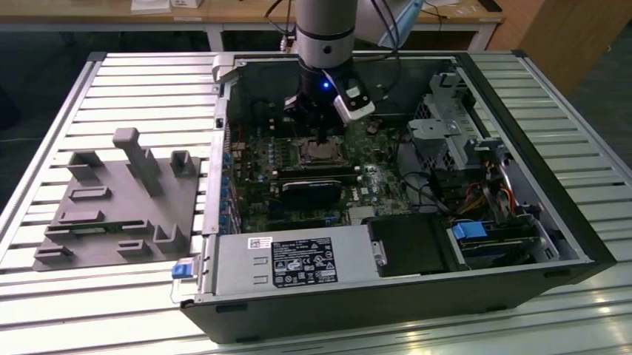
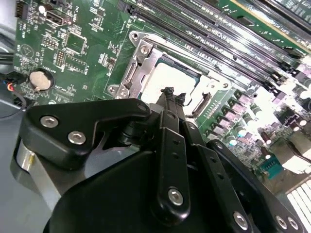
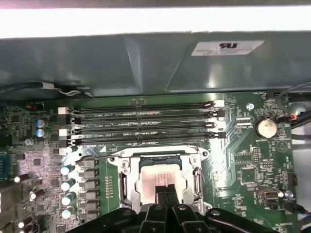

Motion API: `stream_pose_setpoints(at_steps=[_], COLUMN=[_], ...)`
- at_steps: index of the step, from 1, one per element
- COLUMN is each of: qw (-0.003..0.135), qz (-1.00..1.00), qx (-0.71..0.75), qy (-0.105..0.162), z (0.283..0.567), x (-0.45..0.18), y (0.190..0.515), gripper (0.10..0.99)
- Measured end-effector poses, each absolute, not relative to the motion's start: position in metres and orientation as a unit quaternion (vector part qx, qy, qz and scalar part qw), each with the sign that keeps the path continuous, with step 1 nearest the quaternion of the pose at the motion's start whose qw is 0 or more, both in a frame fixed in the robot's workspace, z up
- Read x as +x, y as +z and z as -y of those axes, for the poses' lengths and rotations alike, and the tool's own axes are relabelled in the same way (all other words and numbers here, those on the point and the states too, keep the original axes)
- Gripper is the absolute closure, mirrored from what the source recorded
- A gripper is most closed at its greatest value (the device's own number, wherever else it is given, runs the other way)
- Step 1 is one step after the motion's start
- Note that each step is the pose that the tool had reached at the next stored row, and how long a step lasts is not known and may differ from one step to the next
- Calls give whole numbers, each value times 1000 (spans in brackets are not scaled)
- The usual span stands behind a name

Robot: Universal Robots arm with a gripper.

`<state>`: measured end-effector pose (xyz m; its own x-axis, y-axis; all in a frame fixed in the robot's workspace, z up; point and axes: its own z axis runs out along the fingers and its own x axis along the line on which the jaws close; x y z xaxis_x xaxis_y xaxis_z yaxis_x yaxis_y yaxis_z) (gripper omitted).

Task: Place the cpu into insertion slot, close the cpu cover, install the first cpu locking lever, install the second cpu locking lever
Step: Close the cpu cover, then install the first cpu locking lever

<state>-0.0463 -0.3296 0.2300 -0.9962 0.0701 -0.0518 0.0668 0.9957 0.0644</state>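
The cpu (image 3: 156, 175) sits in the insertion slot (image 1: 318, 152), dull silver top facing up. The cpu cover (image 3: 127, 180) lies flat around it as a silver frame. I cannot tell whether the locking levers are engaged. My gripper (image 3: 168, 188) stands directly over the chip with its fingers pressed together and nothing between them; I cannot confirm contact with the chip. Black memory slots (image 3: 146, 121) run just beside the socket on the green motherboard (image 3: 243, 165), inside the open computer case (image 1: 395, 296).

The cpu (image 3: 158, 175) looks dull metal, claw (image 3: 167, 190) matt black.
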Motion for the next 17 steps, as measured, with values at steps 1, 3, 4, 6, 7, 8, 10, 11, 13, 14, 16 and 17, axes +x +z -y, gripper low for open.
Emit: stream_pose_setpoints(at_steps=[1, 3, 4, 6, 7, 8, 10, 11, 13, 14, 16, 17], qw=[27, 27, 27, 27, 27, 27, 27, 27, 27, 27, 27, 27], qz=[-999, -999, -999, -999, -999, -999, -999, -999, -999, -999, -999, -999], qx=[34, 34, 34, 34, 34, 34, 34, 34, 34, 34, 34, 34], qy=[31, 31, 31, 31, 31, 31, 31, 31, 31, 31, 31, 31], z=[330, 330, 330, 330, 330, 330, 330, 330, 330, 330, 330, 330], x=[-46, -46, -46, -46, -46, -46, -46, -46, -46, -46, -46, -46], y=[232, 235, 236, 237, 237, 237, 237, 237, 237, 237, 237, 237], gripper=[980, 980, 980, 980, 980, 980, 980, 980, 980, 980, 980, 980])
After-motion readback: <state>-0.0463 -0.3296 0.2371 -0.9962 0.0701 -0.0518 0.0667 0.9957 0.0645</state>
